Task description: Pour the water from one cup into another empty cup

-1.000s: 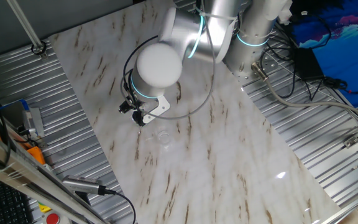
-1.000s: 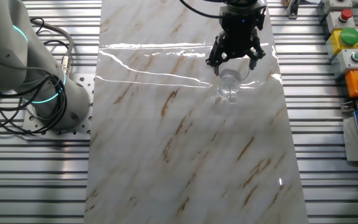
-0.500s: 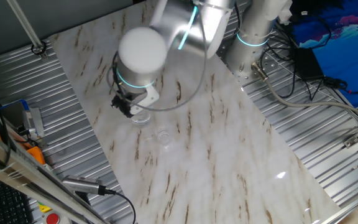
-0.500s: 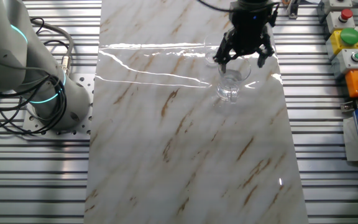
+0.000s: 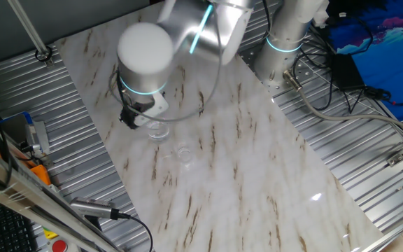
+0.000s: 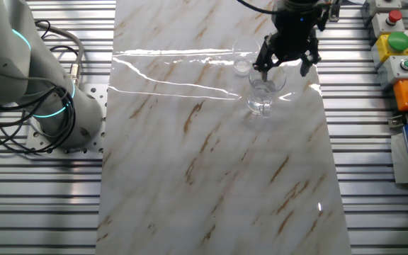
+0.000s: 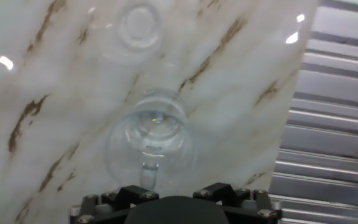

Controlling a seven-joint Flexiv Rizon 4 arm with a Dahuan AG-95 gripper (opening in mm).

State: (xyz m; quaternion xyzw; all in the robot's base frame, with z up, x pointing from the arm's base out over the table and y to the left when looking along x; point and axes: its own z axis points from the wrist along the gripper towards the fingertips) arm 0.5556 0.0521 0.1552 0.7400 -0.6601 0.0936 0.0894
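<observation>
**Pour not started**

The gripper [image 6: 286, 62] hangs with fingers spread, grasping nothing, above the tumbler [image 6: 261, 95], which stands upright near one table edge. The small cup [image 6: 242, 67] stands nearby, unfilled. Grasp, lift and pour all remain.

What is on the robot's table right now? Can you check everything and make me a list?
Surface: marble-patterned tabletop, bare apart from two glasses.
Job's things: larger glass tumbler upright, water barely visible; smaller glass cup upright beside it, apart, looks empty.
Clutter: nothing seen.
Hand: hand hangs over the tumbler, fingers spread, holding nothing.
Cables: black cables loop round the arm base.
Surroundings: ribbed metal bench; button box at one edge.
</observation>
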